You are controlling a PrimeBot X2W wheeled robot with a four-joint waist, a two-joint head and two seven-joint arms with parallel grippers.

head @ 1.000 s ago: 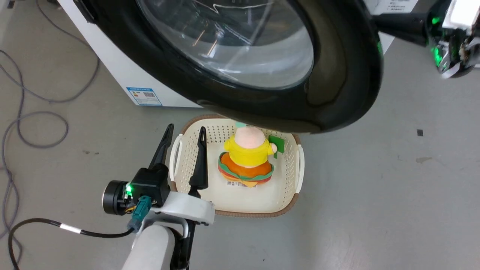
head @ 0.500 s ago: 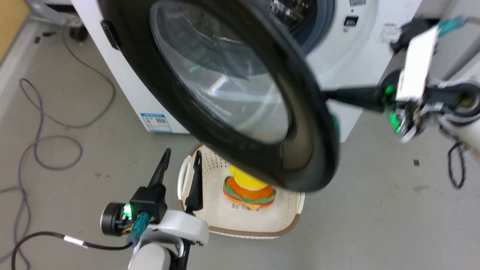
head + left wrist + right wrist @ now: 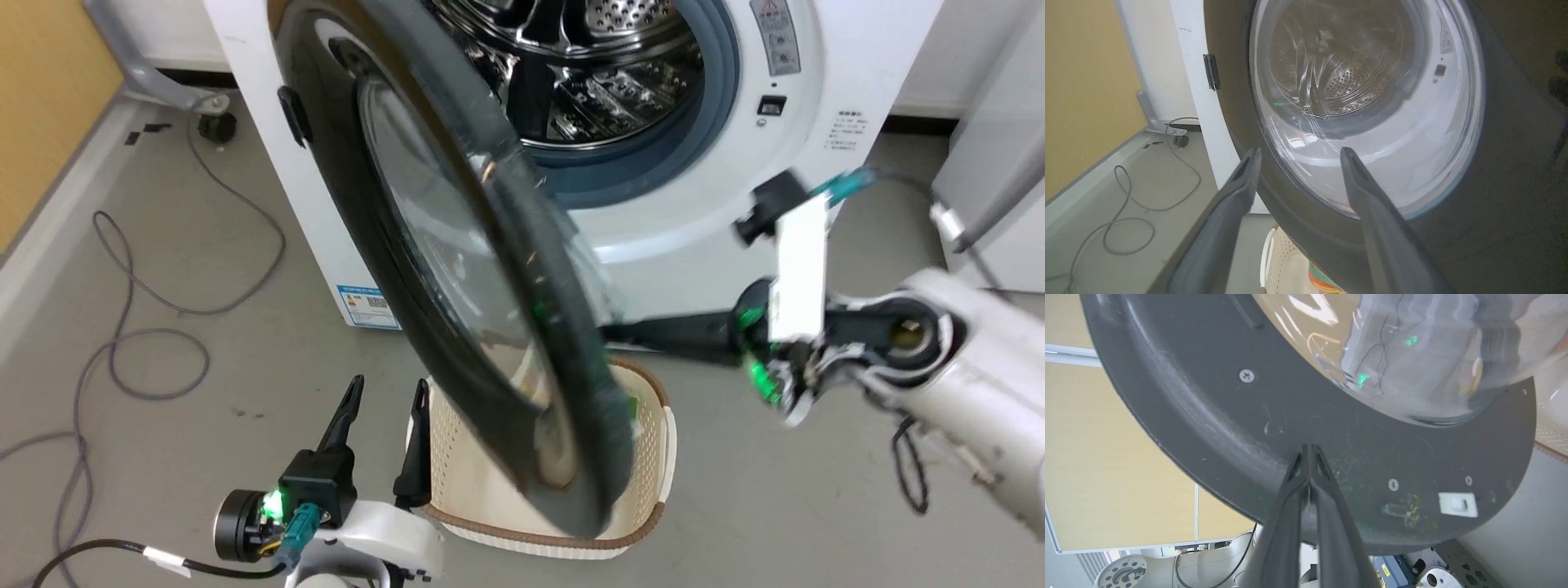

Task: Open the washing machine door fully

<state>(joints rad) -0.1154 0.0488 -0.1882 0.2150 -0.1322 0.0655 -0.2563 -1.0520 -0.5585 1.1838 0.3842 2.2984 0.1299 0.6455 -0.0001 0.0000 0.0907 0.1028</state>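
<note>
The washing machine door (image 3: 457, 269) stands swung well out from the washing machine (image 3: 816, 49). It hangs from the machine's left front edge, as seen facing it, and is turned nearly edge-on to the front panel. The steel drum (image 3: 588, 73) lies uncovered behind it.

The right gripper (image 3: 608, 333) reaches across the front of the machine. Its jaws are together, and their tips rest against the door's dark inner face (image 3: 1208, 416), just below the glass bulge. The left gripper (image 3: 389, 382) hangs low in front of the machine on the door's outer side, with its jaws apart and nothing between them.

A cream perforated basket (image 3: 653, 457) sits on the floor before the machine, under the door's lower rim. A grey cable (image 3: 155, 359) loops on the floor to the machine's left.
</note>
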